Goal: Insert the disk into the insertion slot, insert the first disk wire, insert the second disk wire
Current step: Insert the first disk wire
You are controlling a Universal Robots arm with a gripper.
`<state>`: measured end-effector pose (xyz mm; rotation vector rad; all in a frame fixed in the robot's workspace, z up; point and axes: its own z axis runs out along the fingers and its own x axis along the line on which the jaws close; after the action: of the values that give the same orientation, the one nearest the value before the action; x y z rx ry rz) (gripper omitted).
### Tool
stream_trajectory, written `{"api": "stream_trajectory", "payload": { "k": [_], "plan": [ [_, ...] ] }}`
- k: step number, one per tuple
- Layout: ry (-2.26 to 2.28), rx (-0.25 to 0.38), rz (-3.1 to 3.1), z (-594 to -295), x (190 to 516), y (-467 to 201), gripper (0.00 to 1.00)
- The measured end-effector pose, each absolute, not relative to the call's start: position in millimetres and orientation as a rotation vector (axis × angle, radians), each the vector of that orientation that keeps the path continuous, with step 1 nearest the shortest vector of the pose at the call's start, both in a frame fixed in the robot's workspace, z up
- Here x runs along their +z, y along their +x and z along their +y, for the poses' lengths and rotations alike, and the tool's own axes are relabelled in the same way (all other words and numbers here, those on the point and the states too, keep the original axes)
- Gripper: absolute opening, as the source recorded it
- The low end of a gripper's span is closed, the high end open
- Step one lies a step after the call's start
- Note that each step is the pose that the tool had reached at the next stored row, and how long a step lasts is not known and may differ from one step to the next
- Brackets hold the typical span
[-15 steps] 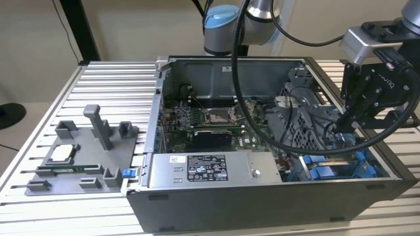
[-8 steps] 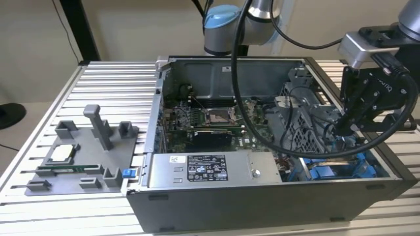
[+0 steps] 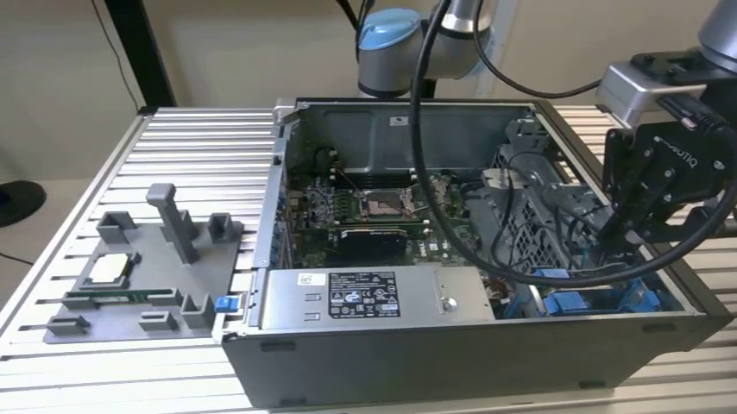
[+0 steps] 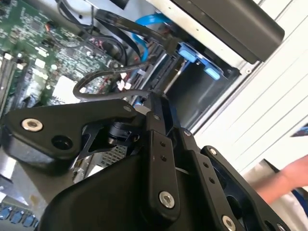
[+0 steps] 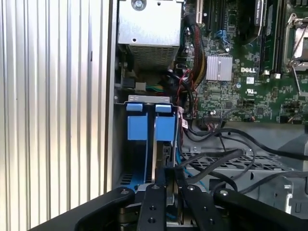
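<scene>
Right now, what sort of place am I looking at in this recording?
Most likely a robotics lab bench set up for computer assembly: a ribbed aluminium table carries an open computer case, a grey fixture holding spare parts sits beside it, and a robot arm stands behind.

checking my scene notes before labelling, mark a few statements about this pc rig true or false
1. The gripper hangs over the grey fixture. False: it reaches into the open case, by the insertion slot with its blue rails.
2. The fixture lies on the table, at the exterior view's left of the case. True.
3. The power supply box sits on the table outside the case. False: it is inside the case.
4. Black cables cross the case's inside. True.
</scene>
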<state>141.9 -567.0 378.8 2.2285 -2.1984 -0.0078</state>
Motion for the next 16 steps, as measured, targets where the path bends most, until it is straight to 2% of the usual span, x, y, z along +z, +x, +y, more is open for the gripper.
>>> {"api": "stream_trajectory", "payload": {
  "k": [6,16],
  "plan": [
    [2.213,0.025,-2.184,-567.1,373.2,145.4,0.00],
    [2.213,0.025,-2.184,-566.8,371.3,146.0,0.00]
  ]
}}
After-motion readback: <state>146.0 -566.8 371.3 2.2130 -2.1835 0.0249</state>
